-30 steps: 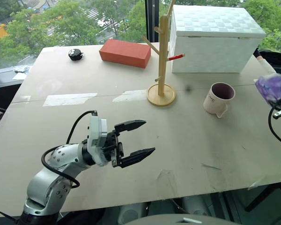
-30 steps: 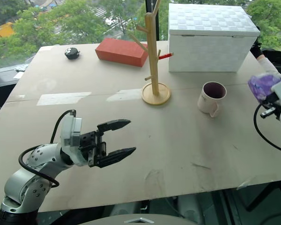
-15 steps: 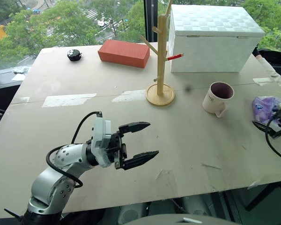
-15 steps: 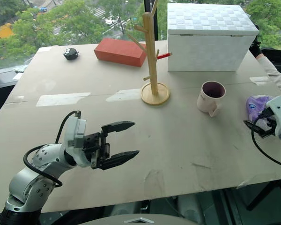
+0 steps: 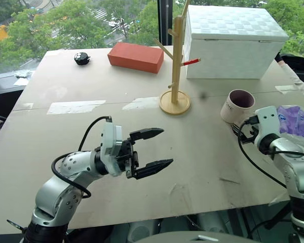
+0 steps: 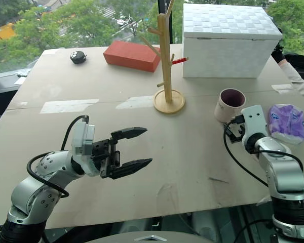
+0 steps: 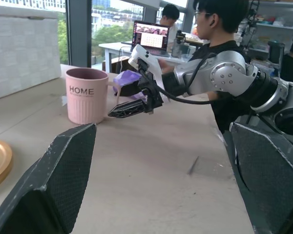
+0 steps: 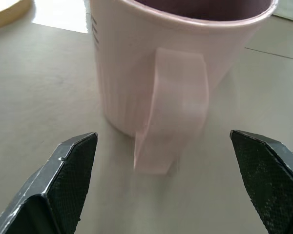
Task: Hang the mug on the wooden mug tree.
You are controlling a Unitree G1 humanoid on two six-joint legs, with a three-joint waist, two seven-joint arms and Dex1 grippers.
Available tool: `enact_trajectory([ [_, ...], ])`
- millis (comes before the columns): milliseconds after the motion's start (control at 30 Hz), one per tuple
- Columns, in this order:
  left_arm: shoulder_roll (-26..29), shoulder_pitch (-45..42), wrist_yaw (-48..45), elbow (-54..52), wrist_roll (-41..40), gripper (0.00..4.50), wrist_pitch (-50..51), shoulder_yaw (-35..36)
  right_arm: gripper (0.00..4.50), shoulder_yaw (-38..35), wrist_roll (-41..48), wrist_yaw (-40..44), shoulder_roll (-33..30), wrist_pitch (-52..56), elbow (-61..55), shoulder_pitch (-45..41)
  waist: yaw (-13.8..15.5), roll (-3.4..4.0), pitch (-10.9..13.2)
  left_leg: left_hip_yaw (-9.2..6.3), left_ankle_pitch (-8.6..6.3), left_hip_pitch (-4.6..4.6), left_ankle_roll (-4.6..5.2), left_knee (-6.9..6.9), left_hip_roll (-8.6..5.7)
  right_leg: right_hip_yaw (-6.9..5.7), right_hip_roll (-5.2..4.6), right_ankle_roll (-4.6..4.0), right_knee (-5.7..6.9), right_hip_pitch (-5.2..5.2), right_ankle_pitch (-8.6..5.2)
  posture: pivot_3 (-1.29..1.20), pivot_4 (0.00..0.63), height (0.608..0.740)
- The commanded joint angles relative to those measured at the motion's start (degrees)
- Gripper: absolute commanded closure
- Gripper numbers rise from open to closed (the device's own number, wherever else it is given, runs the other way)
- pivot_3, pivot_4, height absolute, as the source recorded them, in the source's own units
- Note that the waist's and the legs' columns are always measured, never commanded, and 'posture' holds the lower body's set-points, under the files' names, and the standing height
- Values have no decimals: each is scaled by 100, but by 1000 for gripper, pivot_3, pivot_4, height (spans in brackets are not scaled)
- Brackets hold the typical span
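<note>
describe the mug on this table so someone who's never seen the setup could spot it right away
Start at the big white box at the table's far right. In front of it, right of the wooden mug tree, the mug stands upright beside a purple packet, with the open right gripper just short of its handle. It is the only cup: pale outside, dark maroon inside, lettered HOME.

Daylight floods in from windows beyond table; you get bright, even scene, no harsh glare. Shadows soft: faint one under left gripper, small one at base of wooden mug tree. White box near overexposed on top face. Your head views sharp across tabletop, mild bending at edges. Your right wrist view shows mug soft, handle slightly smeared. In left wrist view, near fingers in focus, background room lit by windows.
</note>
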Motion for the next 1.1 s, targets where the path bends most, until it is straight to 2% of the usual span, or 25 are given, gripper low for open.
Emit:
enact_trajectory([
  [33,24,8,97,-309,-105,0,27,82,98,-69,-350,-442,128,-321,137,-151,-4,0,0,0,0,0,0,0,0,0,-2,0,0,0,0,0,150,740],
  [467,0,-52,292,-374,-94,0,83,46,98,-175,-936,-1111,322,-736,734,-346,-22,1,0,3,0,7,1,0,2,-5,12,0,5,1,1,0,150,740],
  [567,-8,-46,325,-384,-90,0,71,39,832,-183,-893,-1122,481,-905,1022,-453,-29,1,0,4,0,7,1,0,2,-5,13,0,5,1,1,0,150,740],
  [800,-34,105,439,-441,-124,0,27,171,4097,-268,-780,-884,459,-1534,1613,-673,-36,2,0,5,0,8,1,0,1,-7,13,0,5,2,1,0,150,740],
  [833,-53,148,457,-439,-149,0,8,203,4405,-291,-736,-788,419,-1643,1653,-692,-42,2,0,5,0,8,1,0,1,-7,13,0,5,1,1,0,150,740],
  [933,-114,305,462,-408,-132,0,-76,282,4405,-314,-474,-195,197,-2081,1703,-781,-32,2,0,4,0,11,2,1,1,-7,12,1,5,6,1,0,150,740],
  [1100,-404,732,483,-264,-75,0,-408,602,4405,-147,265,1638,-441,-2546,1848,-1551,-137,27,15,12,0,12,3,1,2,-3,12,3,5,4,3,0,150,740],
])
